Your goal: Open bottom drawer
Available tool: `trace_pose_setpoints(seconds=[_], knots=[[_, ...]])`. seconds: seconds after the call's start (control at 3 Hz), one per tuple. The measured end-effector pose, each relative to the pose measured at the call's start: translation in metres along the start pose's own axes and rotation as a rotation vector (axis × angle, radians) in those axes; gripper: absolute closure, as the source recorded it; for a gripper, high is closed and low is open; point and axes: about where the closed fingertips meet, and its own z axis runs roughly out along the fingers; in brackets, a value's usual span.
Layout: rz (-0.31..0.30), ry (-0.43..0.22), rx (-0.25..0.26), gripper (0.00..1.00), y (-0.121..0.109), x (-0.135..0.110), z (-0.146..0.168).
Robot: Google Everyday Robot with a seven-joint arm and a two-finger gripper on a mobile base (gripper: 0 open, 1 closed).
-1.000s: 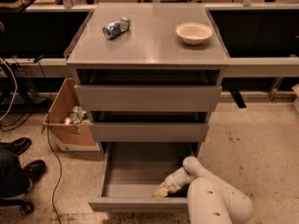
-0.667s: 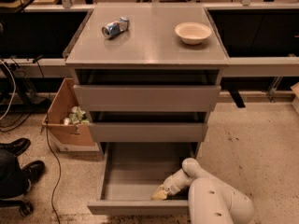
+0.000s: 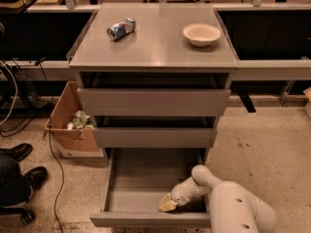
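Three grey drawers in one grey bench (image 3: 155,47), viewed from above and in front.

Lowest, the bottom drawer (image 3: 141,181): pulled well out toward the camera, plain grey box interior exposed, flat front panel at the lower edge of view, its lower edge just in view. Next up, the middle drawer (image 3: 154,137): front only, dark gap above it. Uppermost, the top drawer (image 3: 153,102): tallest front, dark gap between it and the bench top, interior hidden.

One hand (image 3: 166,205): pale, yellowish at the tip, inside the bottom drawer near its right front corner, just behind the front panel. Contact with panel or drawer floor: unclear. Degree of opening: shut. Hold on anything: cannot tell.

One white arm (image 3: 235,210): bulky, reaching in over the drawer's right front corner, lower part cut off by the frame edge, hiding that corner of the drawer.

On the bench top: one can (image 3: 121,28), blue and silver, on its side, rear left; one cream bowl (image 3: 201,34), upright, rear right; the two well apart.

Left of the bench, on the floor (image 3: 265,144): one open cardboard box (image 3: 65,123), contents crumpled and hard to identify. Two dark shoes (image 3: 18,152) at far left, wearer mostly cut off. Several cables (image 3: 54,166) trailing past the box, ends out of view.
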Motion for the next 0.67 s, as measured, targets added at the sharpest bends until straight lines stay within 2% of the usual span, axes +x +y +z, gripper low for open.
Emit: trace_pose_setpoints(seconds=[0.33,0.67], knots=[[-0.011,0.006,-0.028,1.0,0.0144,0.0033,0.0083],[-0.063,0.012,-0.024,1.0,0.0241,-0.0015,0.0047]])
